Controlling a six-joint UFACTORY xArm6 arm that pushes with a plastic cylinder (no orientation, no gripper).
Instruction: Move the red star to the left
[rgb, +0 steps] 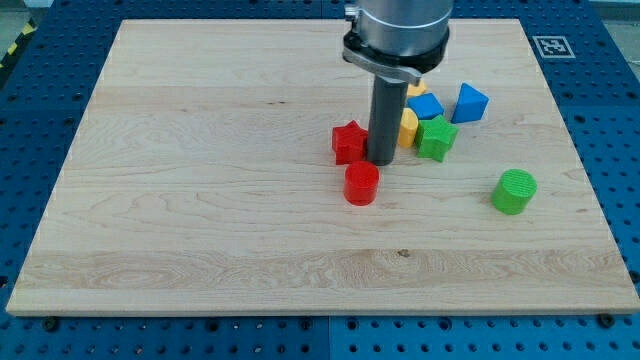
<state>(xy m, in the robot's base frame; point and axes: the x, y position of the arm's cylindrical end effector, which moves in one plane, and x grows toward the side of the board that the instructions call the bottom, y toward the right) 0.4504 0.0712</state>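
Pale wood-grain board (200, 150) on a blue perforated table (40, 120). My tip (381, 162) sits right against the view's right side of the red star (348, 142), near board centre. No jaws here, just a dark rod. Red cylinder (361, 184) lies just below. Behind the rod: green star (437, 137), blue cube (470, 103), a blue block (428, 106) and yellow block (408, 126), partly hidden, shapes unclear, maybe hexagonal. Green cylinder (514, 191) sits apart.

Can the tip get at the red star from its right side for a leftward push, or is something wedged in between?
Probably yes. My tip already sits against the red star on its right, nothing between them. The red cylinder lies just below, the yellow block behind the rod; neither blocks leftward travel.
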